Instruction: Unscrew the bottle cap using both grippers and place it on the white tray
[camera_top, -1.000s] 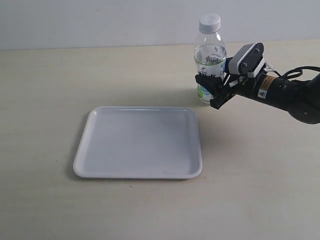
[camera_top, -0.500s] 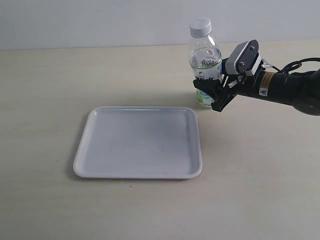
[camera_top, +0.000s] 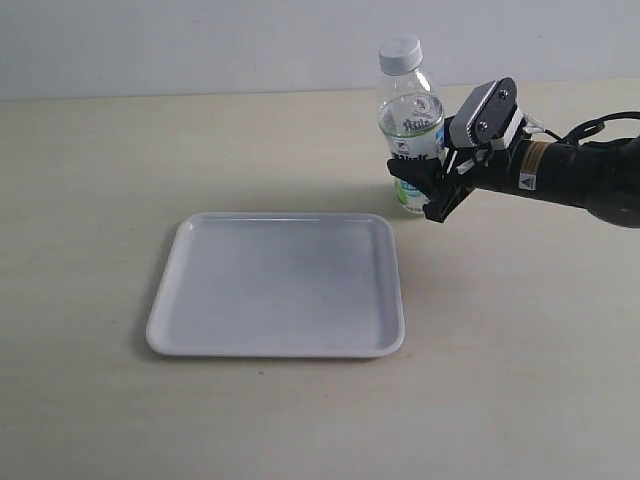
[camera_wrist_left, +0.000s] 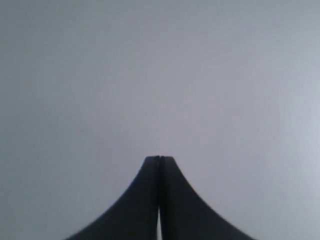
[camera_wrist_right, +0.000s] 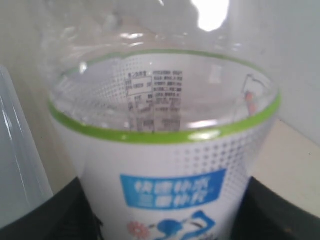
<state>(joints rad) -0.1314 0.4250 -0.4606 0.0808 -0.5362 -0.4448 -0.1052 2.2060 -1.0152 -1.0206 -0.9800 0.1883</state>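
Bottle cap (camera_top: 400, 54) sits untouched atop the bottle (camera_top: 410, 128).
Right gripper (camera_top: 419, 186) clamps the bottle's label; left gripper (camera_wrist_left: 160, 161), fingers together, should open before descending squarely.

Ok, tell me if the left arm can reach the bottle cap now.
Probably, though not at once. The cap stands bare above the right gripper, which clamps the bottle lower down. The left gripper is outside the exterior view, jaws shut.

The bottle (camera_top: 409, 112) stands behind the white tray (camera_top: 280, 285), toward its right.
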